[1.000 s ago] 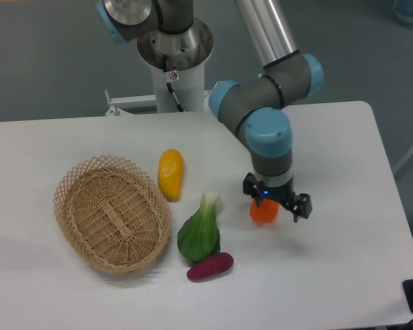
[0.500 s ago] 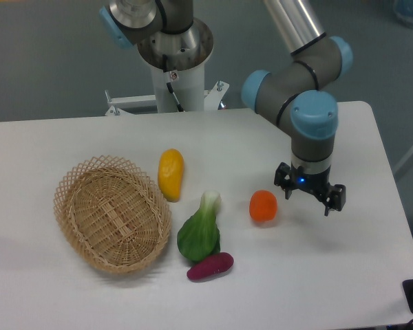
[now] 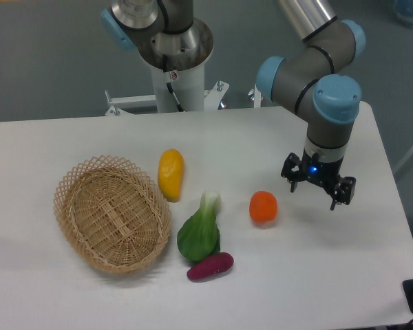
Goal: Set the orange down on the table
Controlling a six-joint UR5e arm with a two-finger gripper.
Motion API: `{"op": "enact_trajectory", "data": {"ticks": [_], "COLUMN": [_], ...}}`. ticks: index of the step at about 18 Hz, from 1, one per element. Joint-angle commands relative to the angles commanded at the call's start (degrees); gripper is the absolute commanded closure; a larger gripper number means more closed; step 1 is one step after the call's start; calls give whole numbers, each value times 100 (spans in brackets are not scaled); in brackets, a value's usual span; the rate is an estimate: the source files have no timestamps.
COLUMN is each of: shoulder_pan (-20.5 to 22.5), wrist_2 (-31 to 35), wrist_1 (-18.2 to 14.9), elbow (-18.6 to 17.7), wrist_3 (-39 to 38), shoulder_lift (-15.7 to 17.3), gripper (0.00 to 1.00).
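The orange [image 3: 263,207] rests on the white table [image 3: 330,275], right of the green leafy vegetable. My gripper [image 3: 314,194] hangs to the right of the orange, apart from it, above the table. Its two fingers [image 3: 335,201] are spread and hold nothing.
A woven wicker basket [image 3: 111,213] stands at the left. A yellow oblong fruit [image 3: 170,174] lies beside it. A green leafy vegetable [image 3: 200,229] and a purple vegetable [image 3: 210,266] lie left of the orange. The robot base [image 3: 172,51] stands behind the table's far edge.
My gripper let go of the orange and moved right and slightly up, away from it. The orange stays on the table where it was set.
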Motion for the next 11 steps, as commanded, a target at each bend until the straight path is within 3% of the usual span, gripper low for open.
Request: {"op": "enact_trajectory", "data": {"ticks": [4, 8, 11], "shoulder_pan": [52, 167, 132], "wrist_2": [26, 9, 17], "wrist_1": [-52, -667, -756], "elbow": [9, 254, 334], "wrist_3": [210, 492, 554], "shoulder_lift": [44, 105, 114], "gripper": [0, 0, 0]}}
